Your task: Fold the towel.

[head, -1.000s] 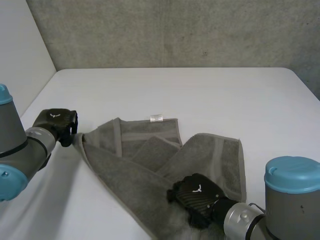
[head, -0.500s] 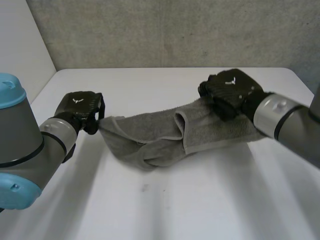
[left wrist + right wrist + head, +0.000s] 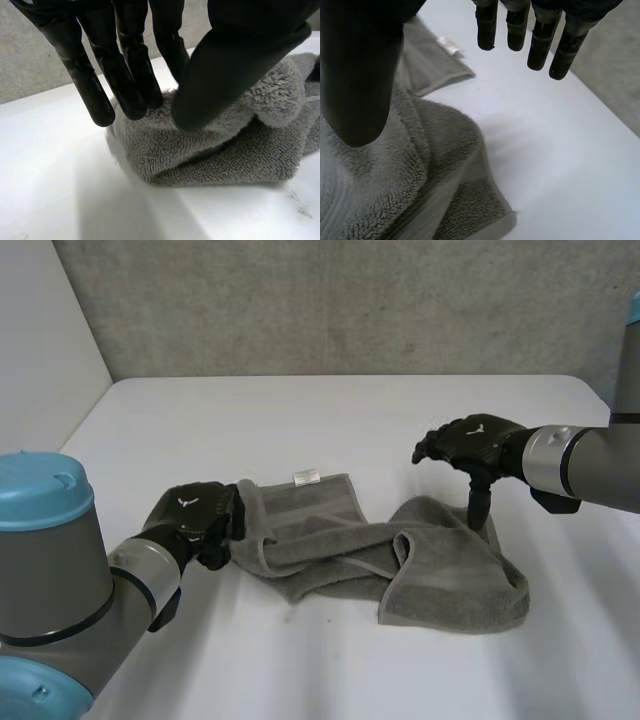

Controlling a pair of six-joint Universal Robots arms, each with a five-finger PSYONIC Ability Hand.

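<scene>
Crumpled towel (image 3: 440, 580) lies on the middle of the table (image 3: 300, 410), label (image 3: 309, 477) up; the left hand (image 3: 192, 522) pinches its left end, the right hand (image 3: 475, 442) hangs spread above its right heap

Left arm (image 3: 55, 590): fat grey cylinder joint, black ring seam, round light-blue left cap (image 3: 40, 490) on top. Silver-grey left cuff (image 3: 140, 565) at wrist, black band.
Left hand (image 3: 192, 522): black shell, small white logo on back. Fingers (image 3: 92, 82) glossy black with rounded tips; thumb (image 3: 235, 65) much broader.
Right arm (image 3: 590, 465): grey tube, black rings; sliver of light-blue right cap (image 3: 634, 308) at far right.
Right hand (image 3: 470, 443): black, white logo on back. Fingers (image 3: 540, 47) slim, cross grooves near tips.
</scene>
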